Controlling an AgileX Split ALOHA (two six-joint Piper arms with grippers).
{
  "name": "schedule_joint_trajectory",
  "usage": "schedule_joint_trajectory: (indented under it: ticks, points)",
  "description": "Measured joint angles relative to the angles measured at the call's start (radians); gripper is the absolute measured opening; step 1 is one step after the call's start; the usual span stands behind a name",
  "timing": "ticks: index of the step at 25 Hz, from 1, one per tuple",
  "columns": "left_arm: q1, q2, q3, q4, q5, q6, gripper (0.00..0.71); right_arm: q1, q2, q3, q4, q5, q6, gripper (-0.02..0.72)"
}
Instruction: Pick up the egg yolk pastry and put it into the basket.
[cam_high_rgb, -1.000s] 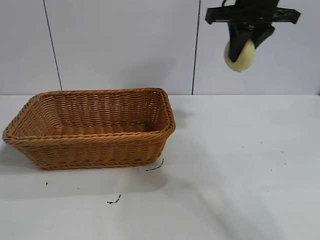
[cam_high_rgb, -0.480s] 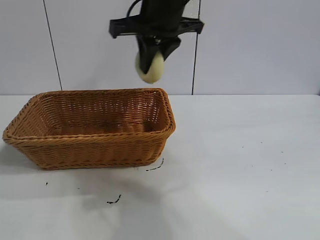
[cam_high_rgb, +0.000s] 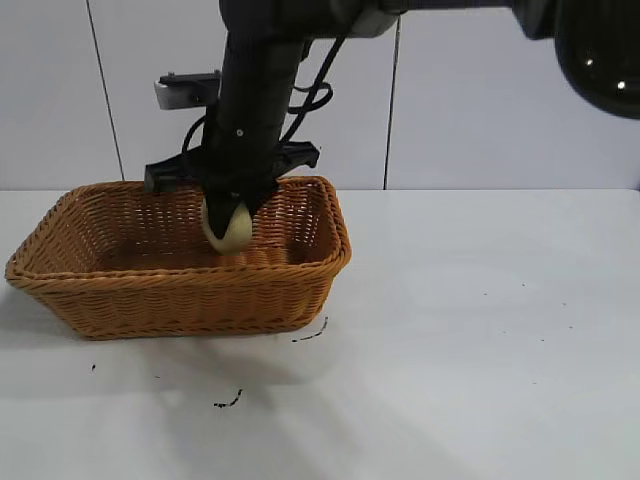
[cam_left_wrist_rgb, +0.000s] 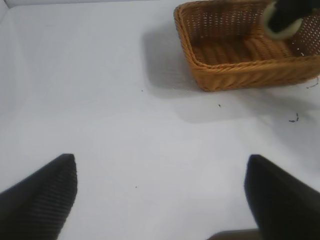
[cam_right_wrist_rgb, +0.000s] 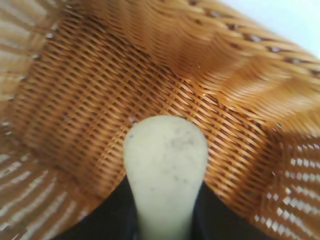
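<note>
Pastry lowered into the basket
The right gripper (cam_high_rgb: 230, 218), clamped on the egg yolk pastry (cam_high_rgb: 228, 227), has swung from above the basket (cam_high_rgb: 180, 290) rim down inside it; left gripper (cam_left_wrist_rgb: 160, 192) gapes wide, empty.

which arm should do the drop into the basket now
Right. The right gripper already holds the small pale yellow-cream egg yolk pastry inside the large orange-brown woven wicker basket. The left gripper hangs open over bare table, away from it.
</note>
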Motion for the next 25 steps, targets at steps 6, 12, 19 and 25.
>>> schedule_joint_trajectory:
  ticks: [6, 12, 19, 25]
  points:
    - [0.0, 0.0, 0.0, 0.0, 0.0, 0.0, 0.693, 0.0, 0.007, 0.0, 0.032, -0.026, -0.006, 0.351]
    - [0.0, 0.0, 0.0, 0.0, 0.0, 0.0, 0.693, 0.0, 0.007, -0.012, 0.029, 0.01, -0.008, 0.659]
    - [0.0, 0.0, 0.0, 0.0, 0.0, 0.0, 0.693, -0.002, -0.061, -0.125, -0.054, 0.162, -0.008, 0.677]
    - [0.0, 0.0, 0.0, 0.0, 0.0, 0.0, 0.693, -0.059, -0.127, -0.183, -0.124, 0.217, 0.001, 0.677]
